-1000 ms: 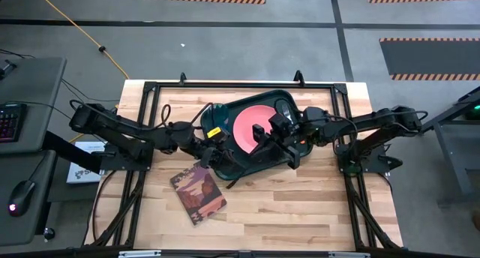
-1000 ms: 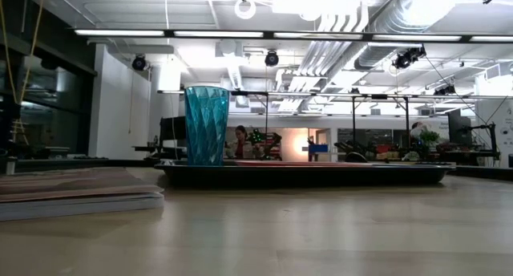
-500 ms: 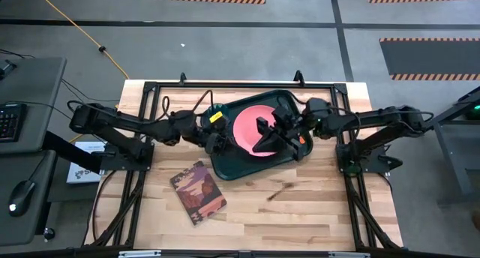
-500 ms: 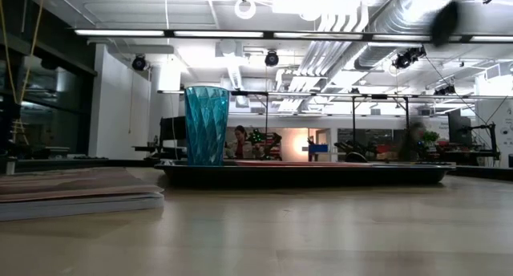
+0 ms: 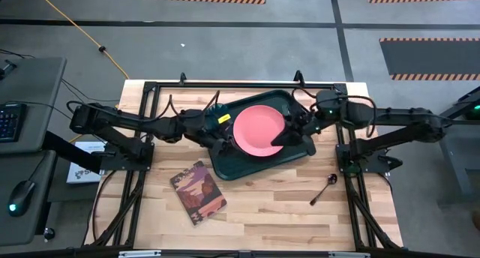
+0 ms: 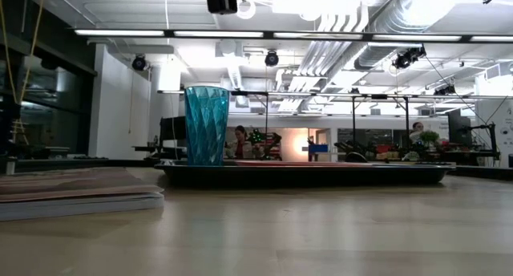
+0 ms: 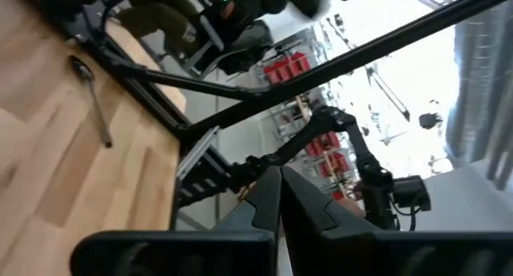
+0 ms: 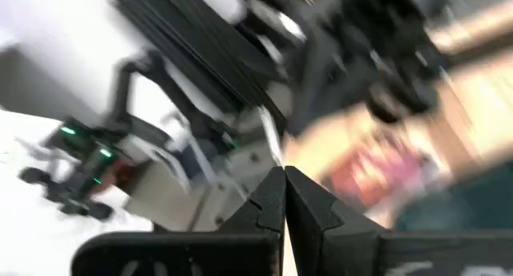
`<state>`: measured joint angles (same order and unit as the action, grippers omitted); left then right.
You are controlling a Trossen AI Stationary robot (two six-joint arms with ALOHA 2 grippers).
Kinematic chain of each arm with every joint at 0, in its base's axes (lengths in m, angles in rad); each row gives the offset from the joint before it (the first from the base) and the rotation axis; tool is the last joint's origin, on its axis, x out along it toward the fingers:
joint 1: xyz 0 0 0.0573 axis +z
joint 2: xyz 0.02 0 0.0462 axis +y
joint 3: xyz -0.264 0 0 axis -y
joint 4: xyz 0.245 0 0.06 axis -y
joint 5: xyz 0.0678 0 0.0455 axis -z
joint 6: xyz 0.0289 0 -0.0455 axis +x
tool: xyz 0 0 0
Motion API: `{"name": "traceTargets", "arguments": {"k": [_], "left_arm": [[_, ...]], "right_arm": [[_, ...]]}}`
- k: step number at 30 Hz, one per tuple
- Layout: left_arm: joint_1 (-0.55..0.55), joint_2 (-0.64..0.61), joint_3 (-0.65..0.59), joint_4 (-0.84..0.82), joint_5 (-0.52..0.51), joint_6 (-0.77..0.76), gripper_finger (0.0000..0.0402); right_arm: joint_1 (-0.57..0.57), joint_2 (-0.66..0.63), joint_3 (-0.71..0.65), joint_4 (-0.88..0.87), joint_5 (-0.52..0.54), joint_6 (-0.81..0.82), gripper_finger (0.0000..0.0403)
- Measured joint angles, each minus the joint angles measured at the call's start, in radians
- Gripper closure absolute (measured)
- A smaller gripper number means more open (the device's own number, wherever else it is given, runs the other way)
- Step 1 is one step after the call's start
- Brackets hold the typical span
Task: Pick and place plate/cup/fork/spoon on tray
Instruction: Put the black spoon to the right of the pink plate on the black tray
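Observation:
The dark green tray [image 5: 225, 164] lies at the table's middle, toward the far edge, with the salmon-pink plate [image 5: 257, 127] flat on it. The teal cup [image 6: 207, 123] stands upright on the tray's left far corner [image 5: 216, 109]. The dark spoon [image 5: 324, 189] lies on the bare table to the right of the tray; it also shows in the left wrist view [image 7: 90, 91]. My left gripper [image 5: 227, 143] is shut and empty above the tray's left part. My right gripper [image 5: 274, 142] is shut and empty above the plate's right rim. The right arm covers the tray's right side, and I see no fork.
A book with a maroon patterned cover [image 5: 199, 192] lies on the table near the tray's left near corner; it also shows in the low view [image 6: 72, 192]. Black frame rails run along the table's left, right and far edges. Bare wood stretches along the near edge.
The spoon has slid along the table from near the tray's near edge toward the right edge and now lies still. My right gripper has drawn back toward the table's right edge. My left gripper has moved toward the far edge, further over the tray.

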<state>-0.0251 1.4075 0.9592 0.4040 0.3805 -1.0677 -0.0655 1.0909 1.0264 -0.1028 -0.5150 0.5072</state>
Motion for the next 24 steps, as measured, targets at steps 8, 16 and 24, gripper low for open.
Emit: {"name": "traceTargets", "arguments": {"k": [8, 16, 24], "left_arm": [[0.022, 0.000, 0.000, -0.061, -0.023, 0.073, 0.0401], [0.028, 0.000, 0.000, -0.089, -0.061, 0.096, 0.0401], [0.047, 0.000, 0.000, -0.121, -0.079, 0.111, 0.0401]], "right_arm": [[0.161, -0.117, -0.083, -0.371, 0.237, 0.171, 0.0403], [0.541, -0.220, -0.384, -0.402, 0.489, 0.934, 0.0403], [0.878, -0.121, -0.446, -0.533, 0.651, 1.597, 0.0403]]}}
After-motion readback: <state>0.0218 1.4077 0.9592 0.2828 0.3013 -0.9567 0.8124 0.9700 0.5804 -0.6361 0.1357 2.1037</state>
